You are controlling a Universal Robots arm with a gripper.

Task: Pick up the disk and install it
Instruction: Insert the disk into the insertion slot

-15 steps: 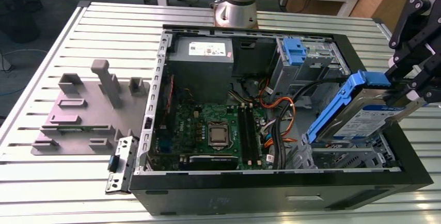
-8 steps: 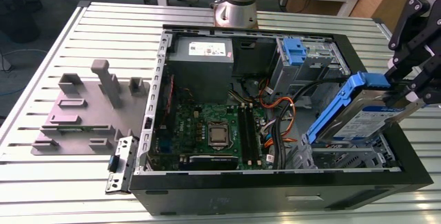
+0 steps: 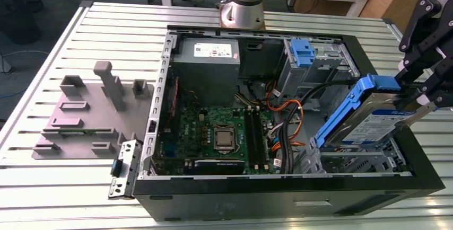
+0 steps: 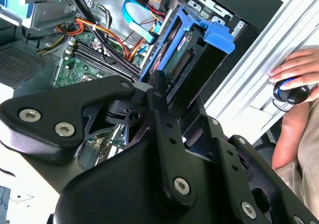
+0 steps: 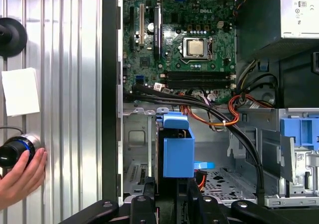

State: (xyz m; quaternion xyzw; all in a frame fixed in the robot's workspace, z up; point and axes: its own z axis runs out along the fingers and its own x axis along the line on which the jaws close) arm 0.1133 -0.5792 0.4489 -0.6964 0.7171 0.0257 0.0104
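item 1, table [image 3: 42, 187]: slatted metal top, carrying everything listed.

item 2, case [image 3: 283, 198]: black computer tower lying on its side, open face up; its dark front wall is nearest you.

item 3, drive cage [image 3: 354, 161]: bare metal bay in the near corner at the exterior view's right, with nothing seated in it.

item 4, the disk [image 3: 372, 118]: hanging partly in that cage, steeply tilted, low end in the bay, blue-handled end up.
- where it is: partly in the cage, not yet installed.
- handling, by judgement: dense for its size and stiff. the metal faces are likely slick, and the blue rails give a little. it is shock-sensitive, so you should avoid knocks against the cage.
- where to hold: by the side edges near the handle end. keep off the label, and off the green board and dark connector strip [image 4: 182, 62] seen in the second wrist view.

item 5, gripper [image 3: 419, 98]: claw closed onto the disk's upper end, carrying its whole weight.

item 6, grey fixture plate [image 3: 78, 118]: at the exterior view's left, close beside the case.

item 7, motherboard [image 3: 212, 129]: on the case floor, with orange and black cables [image 3: 283, 113] running beside it towards the cage.

item 8, power supply [image 3: 212, 52]: grey box at the far wall.

item 9, blue latch piece [image 3: 301, 55]: upright, far, beside the power supply.

item 10, a person's hand [image 4: 296, 67]: resting on a blue-ringed knob [image 4: 291, 92] outside the case.
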